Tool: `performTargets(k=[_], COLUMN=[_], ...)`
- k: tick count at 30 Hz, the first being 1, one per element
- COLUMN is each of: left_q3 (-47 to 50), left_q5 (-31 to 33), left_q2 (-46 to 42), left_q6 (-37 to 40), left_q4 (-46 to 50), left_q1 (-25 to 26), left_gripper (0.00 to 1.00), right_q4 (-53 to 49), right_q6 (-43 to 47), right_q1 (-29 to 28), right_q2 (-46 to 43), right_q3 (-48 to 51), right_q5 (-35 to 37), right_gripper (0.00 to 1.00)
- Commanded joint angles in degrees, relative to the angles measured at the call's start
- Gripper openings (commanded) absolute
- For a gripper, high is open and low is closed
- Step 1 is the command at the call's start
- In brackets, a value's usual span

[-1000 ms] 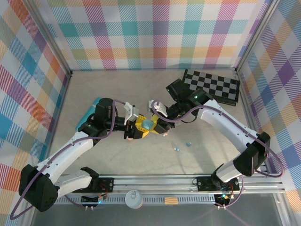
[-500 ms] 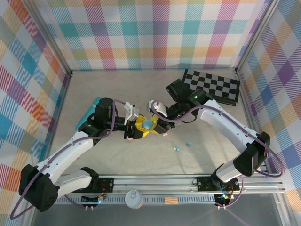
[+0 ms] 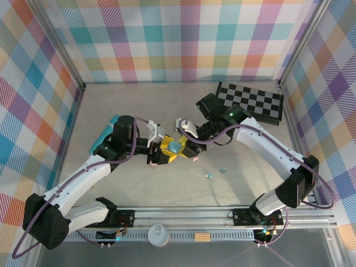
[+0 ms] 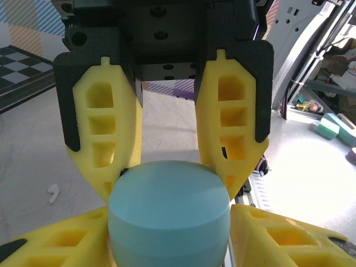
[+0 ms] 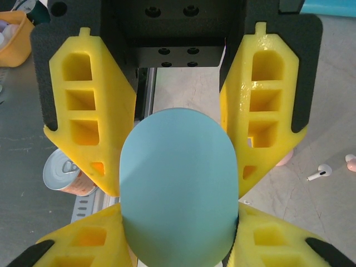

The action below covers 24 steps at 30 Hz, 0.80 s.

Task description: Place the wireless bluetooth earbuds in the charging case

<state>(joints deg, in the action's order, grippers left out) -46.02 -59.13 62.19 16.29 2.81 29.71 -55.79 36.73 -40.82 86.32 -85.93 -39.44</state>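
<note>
A: Pale desk [image 3: 139, 111], plaid walls. Item: charging case [image 3: 174, 147], mid-desk, gripped by left claw [image 3: 162, 154] and right claw [image 3: 186, 148] together.
B: Earbuds [image 3: 209, 176]: loose, near right. Risk: uneven pull, smooth case slips out.

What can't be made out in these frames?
Case lid state: top view, the left gripper and right gripper clamp it and cover its seam.
Case's lower end: both wrist views, cut off by the bottom edge.
Earbuds: top view, too small to tell shape or orientation.
Tube: top view, partly hidden under the left arm.
</note>
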Motion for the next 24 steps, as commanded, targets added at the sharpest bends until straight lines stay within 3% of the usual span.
performTargets(k=[1,10,14,24], left_q3=[-1.9,-2.1,-2.0,-1.6], left_q5=[-2.6,-3.5,-3.8,-3.9], left_q2=[0.1,0.2,0.3,-0.1], left_q6=[0.6,0.8,1.4,2.0], left_q4=[-0.7,-0.1,0.4,0.0], left_q1=[-0.1,-0.1,-0.1,-0.1], left_gripper=[0.52,0.4,0.34,0.32], right_q4=[-0.7,-1.0,-0.3,4.8], right_q6=[1.1,1.2,0.8,-1.2], right_q1=[0.1,0.1,0.1,1.6], right_q2=[0.6,0.6,-0.1,-3.6], right_q3=[-0.6,-0.6,-0.2,2.7], right_q5=[-0.7,-0.6,-0.3,-0.4], right_gripper=[0.18,0.19,0.24,0.51])
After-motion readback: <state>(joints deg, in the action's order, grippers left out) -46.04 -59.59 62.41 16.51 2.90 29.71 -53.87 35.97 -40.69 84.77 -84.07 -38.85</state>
